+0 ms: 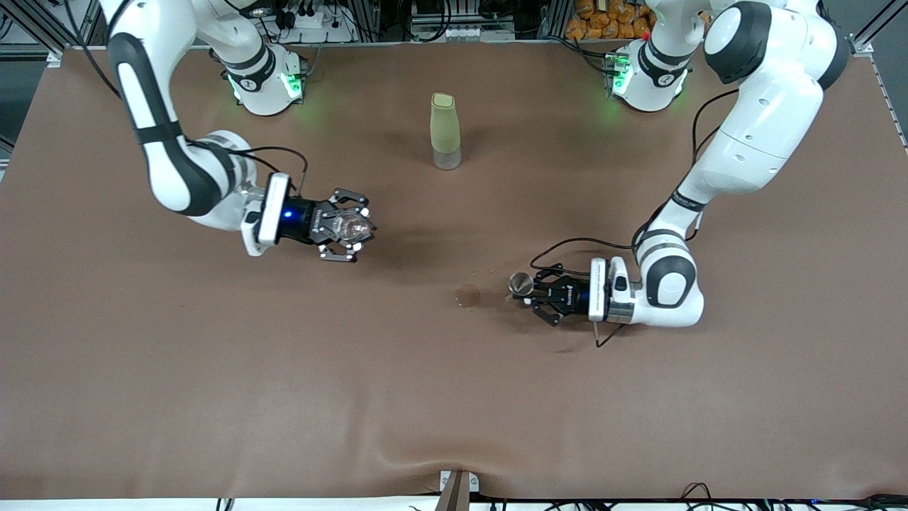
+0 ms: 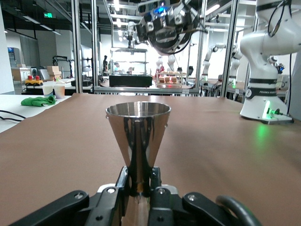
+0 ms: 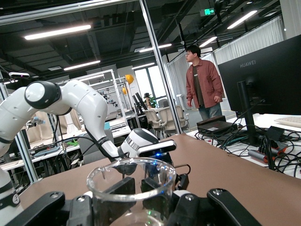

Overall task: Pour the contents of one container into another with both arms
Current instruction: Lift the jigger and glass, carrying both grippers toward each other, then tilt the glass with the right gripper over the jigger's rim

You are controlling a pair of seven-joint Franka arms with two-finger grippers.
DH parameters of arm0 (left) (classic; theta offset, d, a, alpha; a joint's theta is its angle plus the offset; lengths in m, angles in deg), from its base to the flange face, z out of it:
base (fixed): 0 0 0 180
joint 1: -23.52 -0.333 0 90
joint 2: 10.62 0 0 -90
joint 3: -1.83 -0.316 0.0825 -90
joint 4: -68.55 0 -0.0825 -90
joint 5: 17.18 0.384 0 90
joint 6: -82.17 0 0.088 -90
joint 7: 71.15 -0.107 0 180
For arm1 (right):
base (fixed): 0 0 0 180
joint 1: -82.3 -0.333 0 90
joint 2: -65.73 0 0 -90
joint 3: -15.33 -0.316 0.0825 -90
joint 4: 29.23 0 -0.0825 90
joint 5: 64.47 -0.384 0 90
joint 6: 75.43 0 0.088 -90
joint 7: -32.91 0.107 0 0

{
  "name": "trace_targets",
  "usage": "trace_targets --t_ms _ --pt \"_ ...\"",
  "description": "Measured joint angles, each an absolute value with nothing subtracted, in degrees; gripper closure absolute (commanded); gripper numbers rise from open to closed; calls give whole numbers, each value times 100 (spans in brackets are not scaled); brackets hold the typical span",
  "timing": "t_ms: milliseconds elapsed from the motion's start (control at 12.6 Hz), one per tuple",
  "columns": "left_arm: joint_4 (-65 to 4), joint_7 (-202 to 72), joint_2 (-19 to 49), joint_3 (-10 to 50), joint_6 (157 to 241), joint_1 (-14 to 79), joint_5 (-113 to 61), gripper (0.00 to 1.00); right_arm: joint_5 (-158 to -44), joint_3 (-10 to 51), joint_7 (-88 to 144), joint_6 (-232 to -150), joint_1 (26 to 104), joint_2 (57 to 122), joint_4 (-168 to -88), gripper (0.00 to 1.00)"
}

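Clear glass cup, shiny steel jigger, olive-green bottle.

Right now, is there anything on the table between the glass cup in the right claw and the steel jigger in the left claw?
Front view: only bare brown table between glass cup and jigger, apart from a faint round mark.

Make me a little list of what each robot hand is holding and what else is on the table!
left tool: low over the table, shut on the steel jigger, held upright
right tool: up over the table, shut on the glass cup
pouring: not happening; the two tools are well apart
green bottle: standing upright, untouched, farther from the front camera than both tools
table: covered in brown cloth
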State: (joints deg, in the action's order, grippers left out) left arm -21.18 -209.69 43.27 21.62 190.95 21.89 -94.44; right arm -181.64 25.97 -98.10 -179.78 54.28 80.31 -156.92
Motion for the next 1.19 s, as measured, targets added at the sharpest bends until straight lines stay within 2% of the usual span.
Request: trace_targets --t_ms 558,1195 --pt "-1996 -20969 4329 2156 19765 2770 -9909 100 -19090 2599 -9999 -18481 4603 8203 -15505 100" --pt "-1752 -20969 4327 2159 20329 3405 -10483 100 -20059 2587 -10045 -18824 3796 9309 -14335 100"
